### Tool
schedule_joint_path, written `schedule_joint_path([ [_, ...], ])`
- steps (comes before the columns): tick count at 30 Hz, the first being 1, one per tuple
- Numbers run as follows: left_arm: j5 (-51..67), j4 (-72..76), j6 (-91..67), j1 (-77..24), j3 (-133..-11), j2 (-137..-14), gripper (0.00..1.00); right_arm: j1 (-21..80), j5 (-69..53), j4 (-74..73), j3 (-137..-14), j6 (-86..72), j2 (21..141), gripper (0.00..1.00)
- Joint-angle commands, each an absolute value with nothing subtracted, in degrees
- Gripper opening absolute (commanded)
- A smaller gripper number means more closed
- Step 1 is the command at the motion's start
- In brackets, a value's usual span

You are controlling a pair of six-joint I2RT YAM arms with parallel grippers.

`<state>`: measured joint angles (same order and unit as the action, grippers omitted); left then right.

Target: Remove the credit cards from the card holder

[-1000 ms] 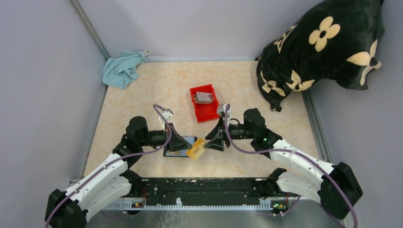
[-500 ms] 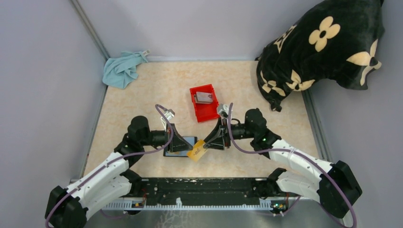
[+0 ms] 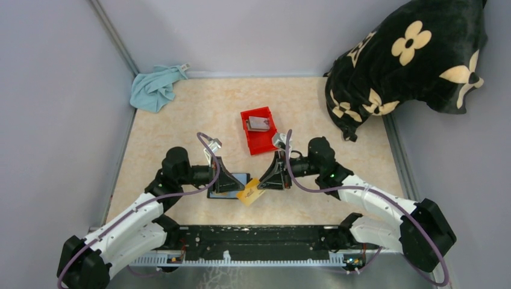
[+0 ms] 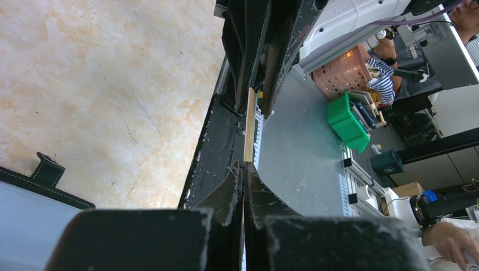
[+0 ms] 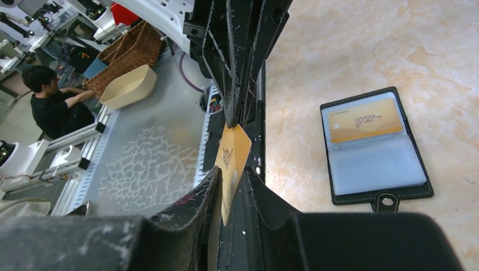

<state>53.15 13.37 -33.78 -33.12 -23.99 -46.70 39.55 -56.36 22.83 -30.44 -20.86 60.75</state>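
A thin tan credit card (image 5: 233, 158) is out of the wallet and held on edge well above the worktop (image 3: 181, 120), close to its near edge and about midway along it. Beside it, flat on the surface, lies the small black folding card holder (image 5: 373, 149), spread open with its pale blue slots up. A second tan card (image 5: 364, 119) sits in the top slot, and the pocket below it looks empty. The left gripper (image 4: 244, 169) has its fingers pressed together on one end of the lifted card. The right gripper (image 5: 233, 172) faces it from the other side with its fingers set narrowly around the other end. From where I stand I can't tell whether those pads are actually biting or only flanking the card. To me this looks like a hand-over. The next move calls for the right side to be firm on the card before the left lets go. Then it would go to the red plastic bin (image 3: 263, 143) in the middle of the worktop, where a greyish card (image 3: 260, 123) already lies. From above, the left arm hides much of the wallet, so any other slots can't be checked. A crumpled blue cloth (image 3: 155, 89) sits in the far left corner, and a black flower-patterned cushion (image 3: 410, 54) fills the far right one.
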Motion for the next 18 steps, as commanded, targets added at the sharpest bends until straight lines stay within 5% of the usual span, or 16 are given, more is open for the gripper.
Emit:
schedule_joint_path([
  [1,53.7,15.6,-32.6,-33.4,-25.7,-46.4,0.0,38.9,-58.5,27.4,-31.2,-21.5,61.4,0.18],
  [4,53.7,15.7,-32.6,-33.4,-25.7,-46.7,0.0,38.9,-58.9,27.4,-31.3,-21.7,62.1,0.02],
  [9,52.4,15.0,-32.2,-33.4,-25.8,-46.3,0.0,38.9,-57.4,26.7,-31.5,-21.9,62.8,0.0],
  [14,41.0,7.9,-30.1,-33.4,-26.6,-43.4,0.46,38.9,-49.0,26.7,-31.0,-23.2,61.7,0.0],
  [18,28.7,7.2,-32.4,-33.4,-24.3,-36.7,0.48,38.0,-42.0,30.5,-29.6,-25.6,59.6,0.0],
])
